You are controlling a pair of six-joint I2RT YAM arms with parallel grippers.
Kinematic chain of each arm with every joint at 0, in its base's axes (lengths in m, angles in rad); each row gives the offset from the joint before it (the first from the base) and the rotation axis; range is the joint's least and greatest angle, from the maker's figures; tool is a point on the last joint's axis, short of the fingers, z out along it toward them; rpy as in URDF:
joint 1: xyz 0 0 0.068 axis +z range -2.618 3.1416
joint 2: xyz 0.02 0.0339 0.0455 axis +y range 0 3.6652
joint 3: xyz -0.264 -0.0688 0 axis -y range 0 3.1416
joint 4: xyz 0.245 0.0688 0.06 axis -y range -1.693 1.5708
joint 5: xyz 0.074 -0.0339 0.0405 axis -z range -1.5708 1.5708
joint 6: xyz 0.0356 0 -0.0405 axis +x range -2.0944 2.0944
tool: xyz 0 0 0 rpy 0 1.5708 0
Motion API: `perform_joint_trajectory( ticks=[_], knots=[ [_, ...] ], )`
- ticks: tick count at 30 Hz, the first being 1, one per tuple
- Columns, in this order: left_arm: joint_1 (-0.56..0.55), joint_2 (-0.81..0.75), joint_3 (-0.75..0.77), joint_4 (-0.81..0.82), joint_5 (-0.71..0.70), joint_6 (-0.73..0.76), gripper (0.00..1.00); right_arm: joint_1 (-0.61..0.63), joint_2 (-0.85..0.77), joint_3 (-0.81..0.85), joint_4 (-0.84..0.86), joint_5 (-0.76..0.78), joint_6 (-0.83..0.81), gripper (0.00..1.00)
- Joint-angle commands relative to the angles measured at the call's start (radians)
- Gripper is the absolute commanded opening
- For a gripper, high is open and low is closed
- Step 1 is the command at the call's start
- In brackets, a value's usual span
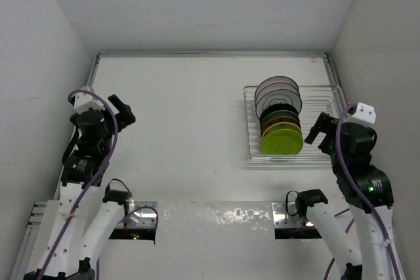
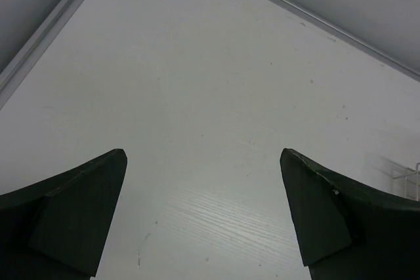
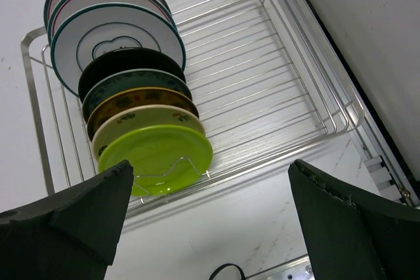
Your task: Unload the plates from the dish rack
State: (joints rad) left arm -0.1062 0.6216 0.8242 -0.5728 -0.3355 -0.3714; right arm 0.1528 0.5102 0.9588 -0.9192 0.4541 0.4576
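Note:
The silver wire dish rack stands at the back right of the table and holds several plates upright in a row. The lime green plate is nearest, with tan, dark and white dark-rimmed plates behind. In the right wrist view the rack lies in the upper part of the frame, the green plate at the front of the row. My right gripper is open and empty just right of the green plate; its fingertips frame the rack's near rail. My left gripper is open and empty over bare table at the left.
White walls close in the table on the left, back and right. The rack's right half holds no plates. A raised rail runs along the table's right edge. Metal arm mounts sit at the near edge.

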Motion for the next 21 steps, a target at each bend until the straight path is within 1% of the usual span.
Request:
perform_joint_trajectory(
  ticks=[1, 5, 6, 7, 9, 10, 13, 16, 18, 19, 20, 21],
  knots=[
    [-0.010, -0.010, 0.016, 0.022, -0.014, -0.001, 1.00, -0.002, 0.063, 0.054, -0.043, 0.037, 0.045, 0.99],
    [-0.010, -0.008, 0.016, 0.027, -0.011, 0.002, 1.00, -0.002, 0.065, 0.031, -0.014, 0.041, 0.123, 0.99],
    [-0.010, -0.008, 0.015, 0.028, -0.011, 0.002, 1.00, -0.004, 0.062, -0.001, 0.035, 0.035, 0.134, 0.99],
    [-0.010, -0.008, 0.015, 0.028, -0.011, 0.002, 1.00, -0.002, 0.077, -0.003, 0.045, 0.020, 0.142, 0.99],
    [-0.009, -0.008, 0.013, 0.031, -0.007, 0.002, 1.00, -0.002, 0.125, 0.011, 0.040, -0.024, 0.184, 0.99],
    [-0.009, -0.010, 0.012, 0.034, 0.000, 0.003, 1.00, -0.002, 0.187, 0.017, 0.037, -0.076, 0.199, 0.99],
    [-0.009, -0.013, 0.007, 0.039, 0.010, 0.005, 1.00, -0.001, 0.292, 0.044, 0.039, -0.101, 0.252, 0.99],
    [-0.009, -0.019, 0.001, 0.044, 0.016, 0.008, 1.00, 0.008, 0.378, 0.113, 0.016, -0.025, 0.326, 0.99],
    [-0.009, -0.020, 0.001, 0.045, 0.018, 0.008, 1.00, 0.027, 0.428, 0.150, -0.015, 0.085, 0.375, 0.99],
    [-0.009, -0.020, 0.000, 0.047, 0.021, 0.008, 1.00, 0.060, 0.457, 0.170, -0.033, 0.128, 0.406, 0.99],
    [-0.009, -0.022, 0.001, 0.047, 0.023, 0.008, 1.00, 0.082, 0.518, 0.213, -0.079, 0.170, 0.462, 0.99],
    [-0.009, -0.022, 0.000, 0.048, 0.023, 0.008, 1.00, 0.108, 0.549, 0.237, -0.114, 0.261, 0.499, 0.99]
  ],
)
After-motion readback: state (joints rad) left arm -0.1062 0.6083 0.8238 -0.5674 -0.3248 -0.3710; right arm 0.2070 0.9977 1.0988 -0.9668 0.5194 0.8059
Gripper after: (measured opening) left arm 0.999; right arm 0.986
